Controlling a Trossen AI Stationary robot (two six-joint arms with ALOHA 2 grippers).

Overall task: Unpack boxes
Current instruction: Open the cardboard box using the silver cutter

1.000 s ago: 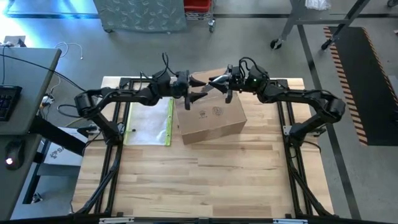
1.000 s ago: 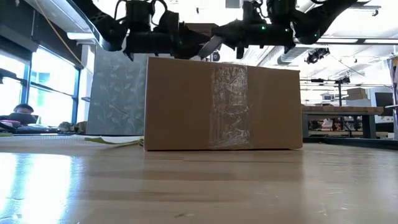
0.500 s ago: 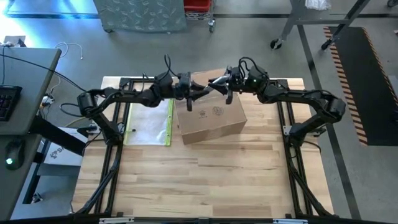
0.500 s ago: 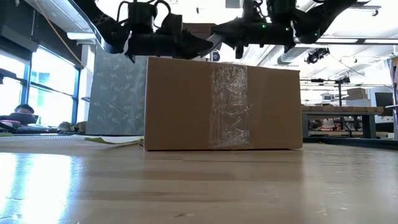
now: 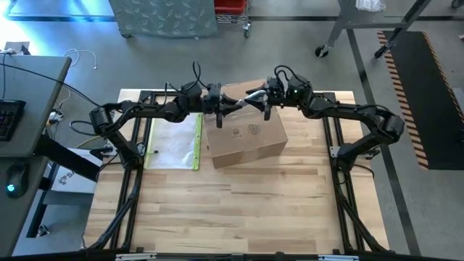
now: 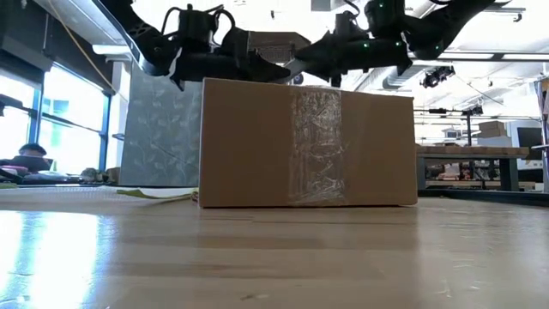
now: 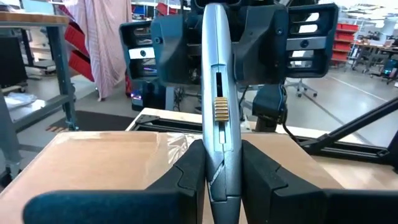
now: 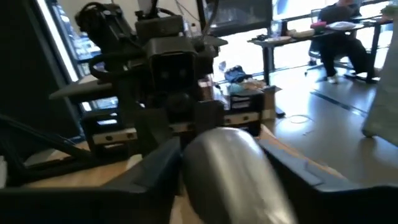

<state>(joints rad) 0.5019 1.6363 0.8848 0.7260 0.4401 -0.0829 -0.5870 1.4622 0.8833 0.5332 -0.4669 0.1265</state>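
**Above the box: cutter changing hands**

Over the box's (image 5: 245, 135) far-left top corner I see the left claw (image 7: 217, 163) clenched on a grey cutter (image 7: 216, 93), its long axis running toward the right claw (image 5: 255, 100), whose fingers stand apart around its other end. The box sits mid-table toward the far edge, the tape seam directly below, open board nearer me.

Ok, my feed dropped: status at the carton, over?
Left tool clamped on utility knife, over cardboard carton. Right tool open around knife's far end. Carton on table. Clear sleeve beside it, nothing blocking.
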